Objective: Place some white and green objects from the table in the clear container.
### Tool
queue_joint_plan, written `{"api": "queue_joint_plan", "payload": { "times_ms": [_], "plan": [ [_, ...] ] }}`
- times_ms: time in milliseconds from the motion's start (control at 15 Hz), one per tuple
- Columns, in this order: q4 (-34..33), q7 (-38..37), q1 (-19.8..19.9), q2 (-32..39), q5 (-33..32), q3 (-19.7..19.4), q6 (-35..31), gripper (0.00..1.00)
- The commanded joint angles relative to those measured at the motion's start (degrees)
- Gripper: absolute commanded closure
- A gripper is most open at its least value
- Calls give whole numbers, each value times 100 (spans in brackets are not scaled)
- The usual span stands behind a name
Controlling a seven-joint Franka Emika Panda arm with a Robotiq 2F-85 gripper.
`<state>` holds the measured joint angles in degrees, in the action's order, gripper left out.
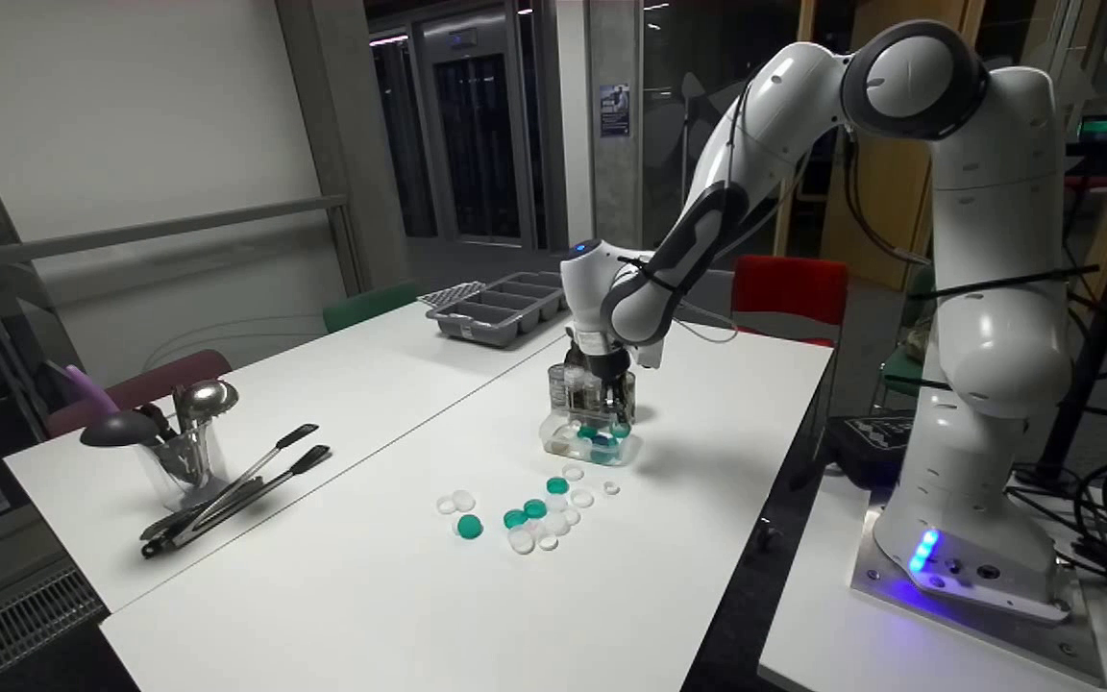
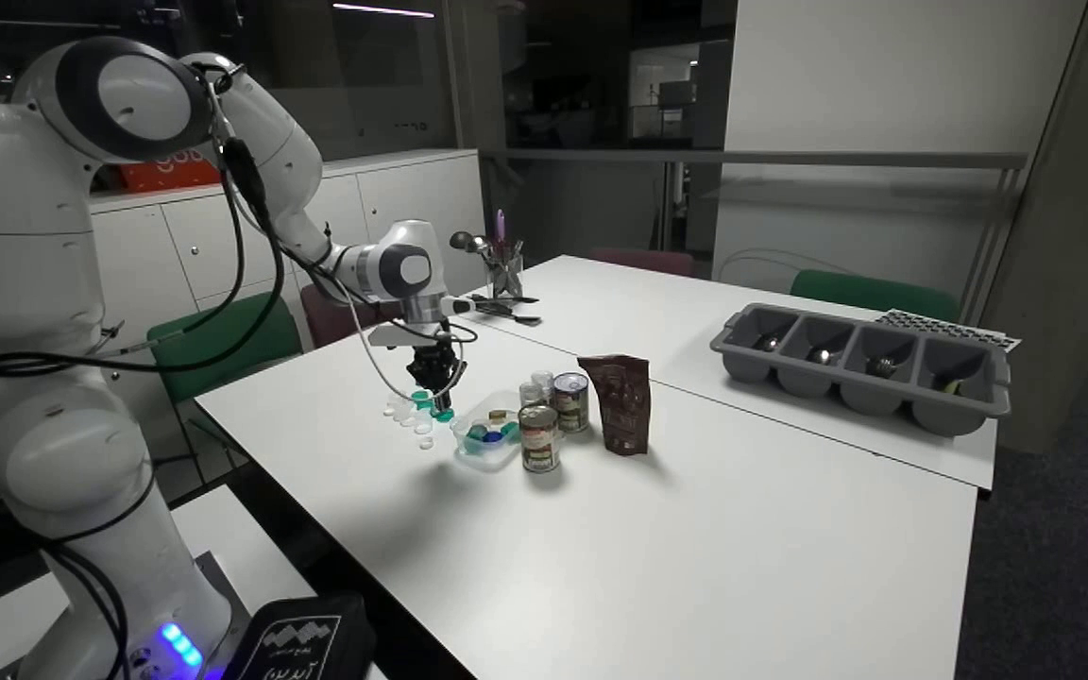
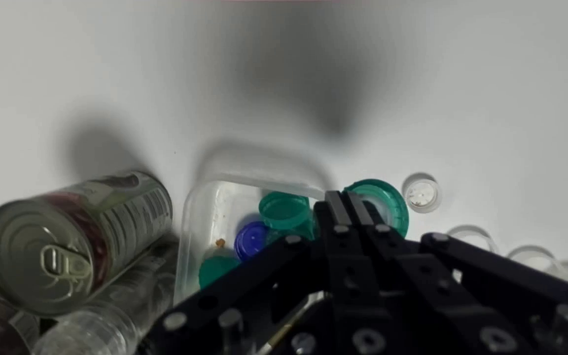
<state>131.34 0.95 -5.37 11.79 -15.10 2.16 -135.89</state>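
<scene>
Your jaws are pinched on a green cap (image 3: 390,195), held up near the clear container (image 3: 183,241); green caps (image 3: 284,209) and a blue cap (image 3: 249,240) lie inside; other green pieces (image 1: 534,508) and white pieces (image 1: 521,541) lie on the counter (image 1: 563,625).

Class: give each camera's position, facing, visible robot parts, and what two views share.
Exterior view: higher than table, facing across caps; arm at picture right.
Exterior view: higher than table, facing cans and grey tray; arm at picture left.
Wrist view: on the arm, facing down past gripper at clear container.
Both exterior views share arm, tray, container.
</scene>
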Motion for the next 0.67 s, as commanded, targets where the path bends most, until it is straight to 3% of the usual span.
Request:
{"api": "queue_joint_plan", "payload": {
  "times_ms": [0, 600],
  "plan": [
    [327, -515, 177, -352, 381, -122, -212, 99],
    [-21, -1621, 145, -28, 327, -324, -529, 99]
  ]
}}
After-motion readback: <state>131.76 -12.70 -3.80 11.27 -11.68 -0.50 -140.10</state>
